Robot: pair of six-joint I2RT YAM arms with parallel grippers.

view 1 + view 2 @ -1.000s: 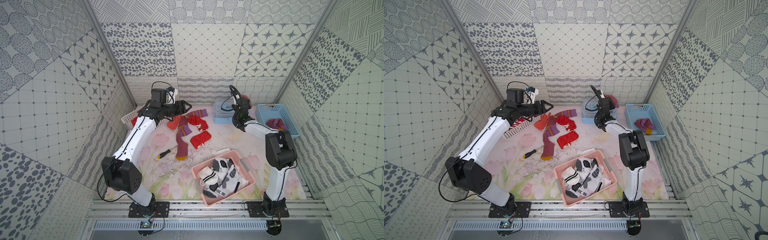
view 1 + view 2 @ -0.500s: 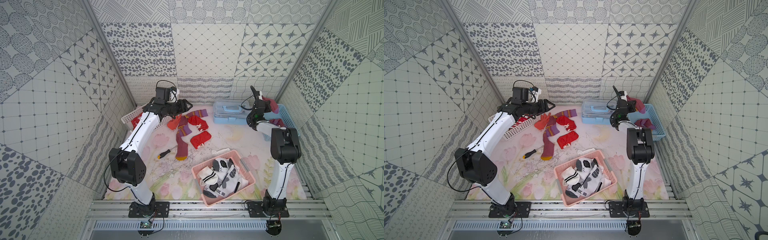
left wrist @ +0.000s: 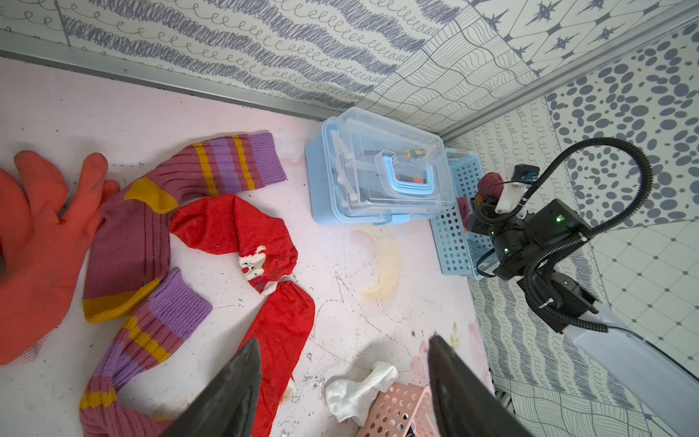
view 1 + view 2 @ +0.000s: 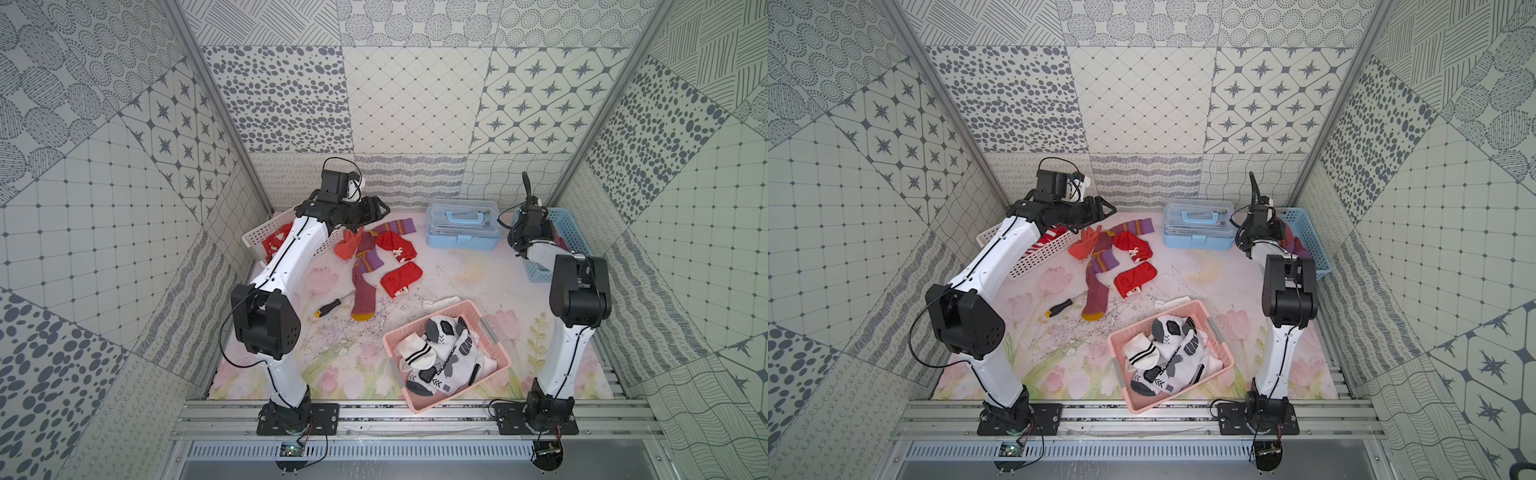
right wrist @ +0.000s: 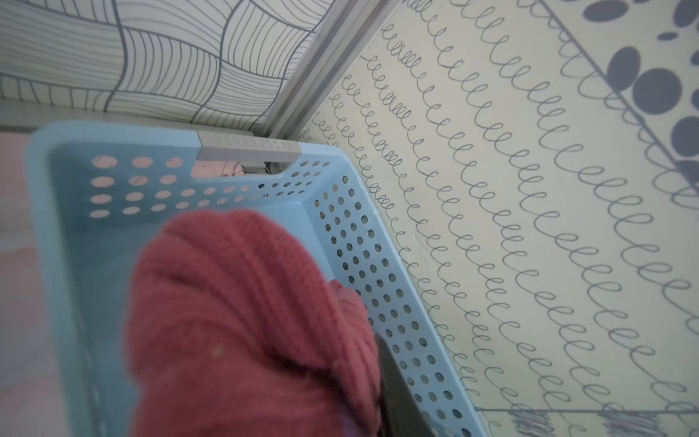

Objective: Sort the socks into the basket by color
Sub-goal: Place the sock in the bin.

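- In both top views my left gripper [image 4: 376, 210] hangs above the far left of the mat, over the loose pile: an orange glove [image 4: 348, 245], a purple sock [image 4: 365, 286] with a yellow toe, and red socks [image 4: 401, 279] beside it. A screwdriver [image 4: 329, 308] lies nearer me.
- In a top view the white basket [image 4: 1034, 262] at far left holds red socks; the pink basket [image 4: 496, 353] near me is full of white socks [image 4: 440, 357], and one white sock [image 4: 440, 302] lies just outside its far rim.
- My right gripper [image 4: 550, 232] is over the blue basket [image 4: 575, 239] at far right, beside the clear toolbox [image 4: 461, 224]. From up here I cannot tell how its jaws stand.
- Left wrist view: both fingers [image 3: 234, 389] stand well apart with nothing between them, so that gripper is open, above a red sock [image 3: 283, 329].
- Right wrist view: a dark pink knit sock [image 5: 242, 321] fills the front, over the blue basket's inside. One dark finger [image 5: 397, 393] shows against the sock's edge; the other is hidden, so I cannot tell whether the sock is gripped or released.
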